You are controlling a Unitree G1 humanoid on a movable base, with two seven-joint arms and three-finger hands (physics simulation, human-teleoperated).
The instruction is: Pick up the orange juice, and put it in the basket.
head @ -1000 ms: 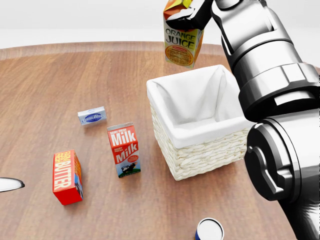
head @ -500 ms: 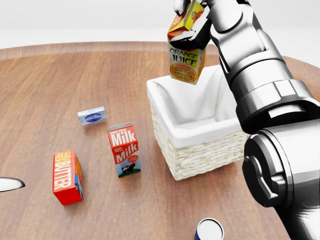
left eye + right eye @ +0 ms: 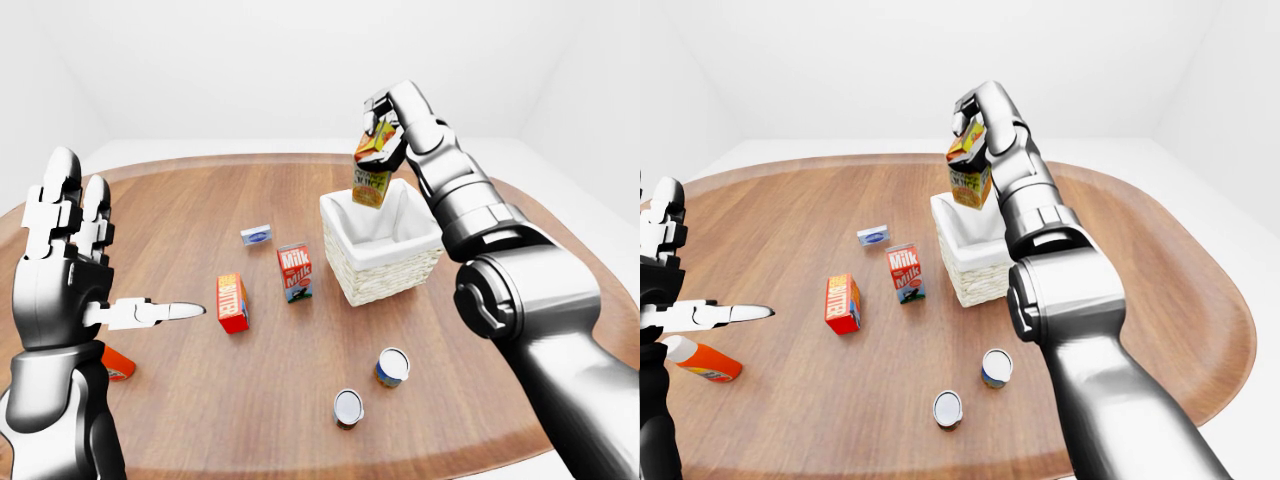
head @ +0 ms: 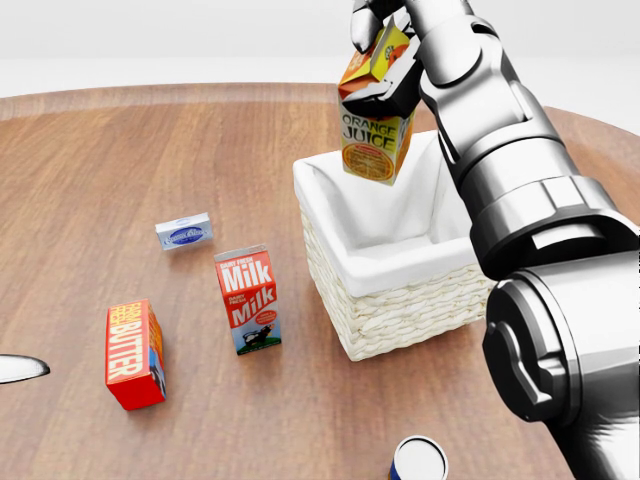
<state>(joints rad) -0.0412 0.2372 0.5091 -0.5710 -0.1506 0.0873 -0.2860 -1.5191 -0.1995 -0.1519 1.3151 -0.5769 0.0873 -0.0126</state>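
Head view, gabled orange juice (image 4: 374, 135), wicker basket (image 4: 400, 305) (cloth-lined)

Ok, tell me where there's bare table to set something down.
Bare wood lies at the head view's left, above the small blue box, and between the milk carton and basket. Crowded: the milk carton and butter box cluster.

In the head view the right hand (image 4: 385, 55) covers the top of the juice carton (image 4: 372, 125), and part of the hand runs off the top edge. Below the hand, the forearm hides the basket's (image 4: 400, 300) right wall, and a can (image 4: 420, 460) is cut by the bottom edge.
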